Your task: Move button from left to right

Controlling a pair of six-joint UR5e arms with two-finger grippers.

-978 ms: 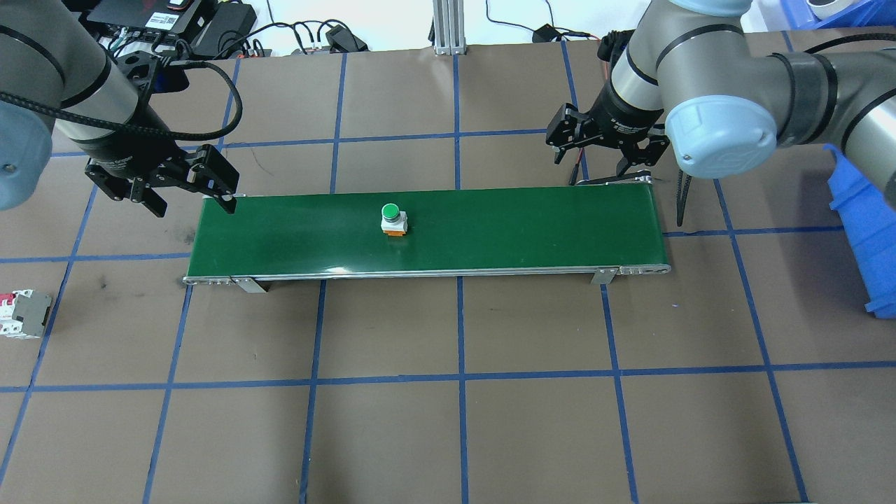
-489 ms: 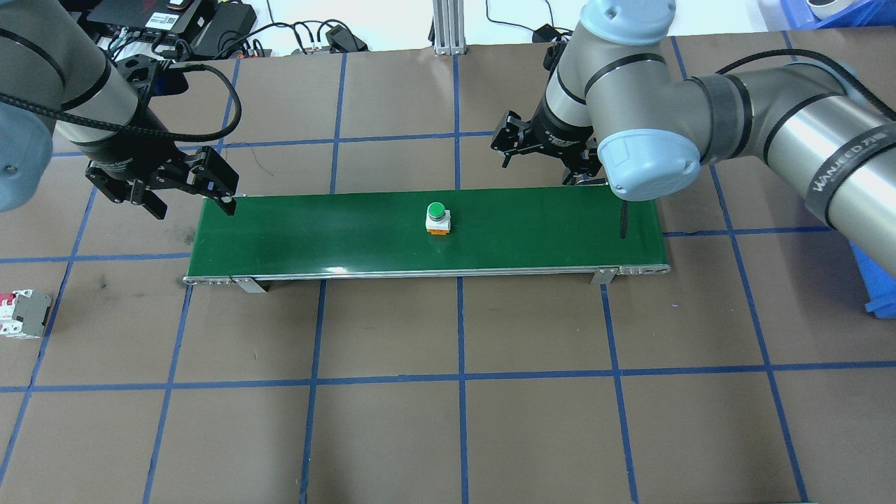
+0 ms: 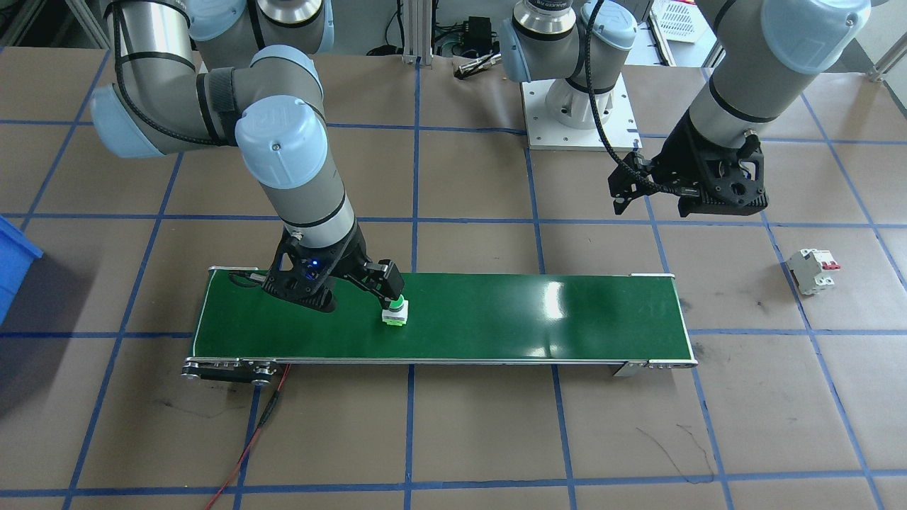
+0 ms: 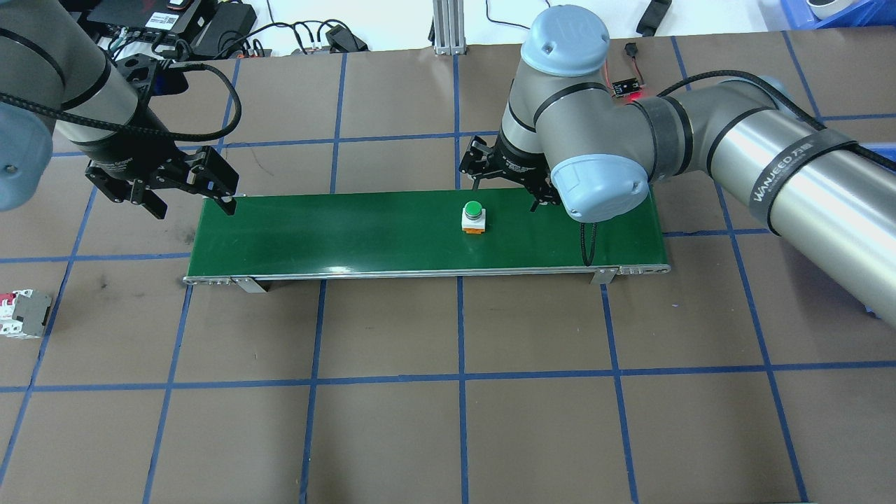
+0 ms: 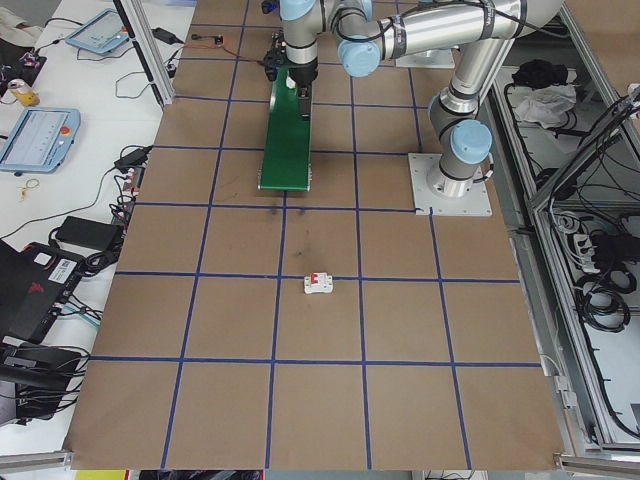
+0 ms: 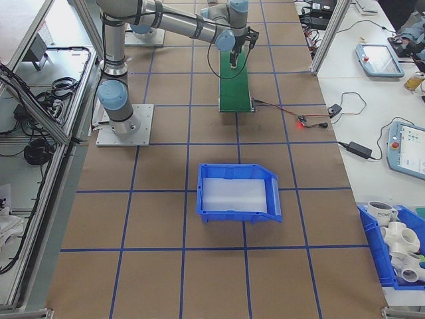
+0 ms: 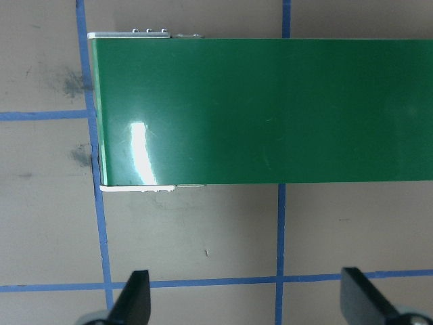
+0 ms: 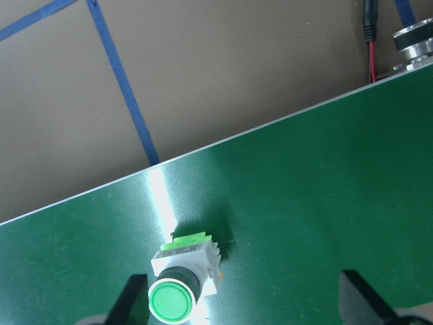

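The button (image 4: 474,215), green cap up on a white and orange body, stands on the green conveyor belt (image 4: 336,234) a little right of its middle. My right gripper (image 4: 505,193) hangs open over the belt's far edge, just behind the button. In the right wrist view the button (image 8: 179,288) sits low, close to the left finger (image 8: 135,298). In the front-facing view one finger (image 3: 392,282) is right beside the button (image 3: 395,312). My left gripper (image 4: 192,204) is open and empty at the belt's left end; its wrist view shows only the belt (image 7: 270,108).
A white circuit breaker (image 4: 21,313) with red toggles lies on the table left of the belt. A blue bin (image 6: 239,193) stands off the belt's right end. A red wire (image 3: 255,432) trails from the belt's right-end roller. Cables and electronics lie along the far edge.
The button has travelled right along the belt, from left of centre to right of centre. My right arm swung left over the belt to meet it. The left arm has not moved.
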